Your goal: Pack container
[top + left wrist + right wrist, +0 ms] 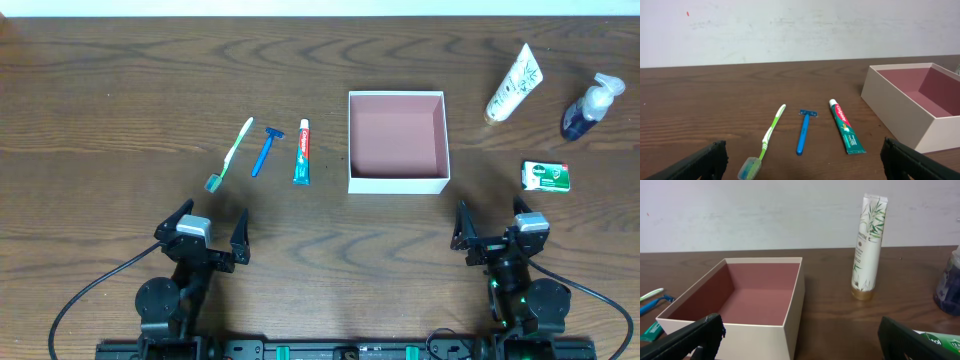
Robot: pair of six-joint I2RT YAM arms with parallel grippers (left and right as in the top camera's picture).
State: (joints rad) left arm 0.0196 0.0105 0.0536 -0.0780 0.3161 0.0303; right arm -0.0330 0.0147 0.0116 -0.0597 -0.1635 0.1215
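The left gripper (210,222) and right gripper (491,212) gaped wide, holding nothing. The square white cardboard container (397,184), pink inside, sat ahead of the right gripper, slightly to its left.

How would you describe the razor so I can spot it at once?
Start at the square white container with the pink inside, mid-table. To its left lie three slim items in a row; the razor is the middle one, between the toothbrush and the toothpaste tube. It is the only all-blue piece, with a crossbar head at its far end.
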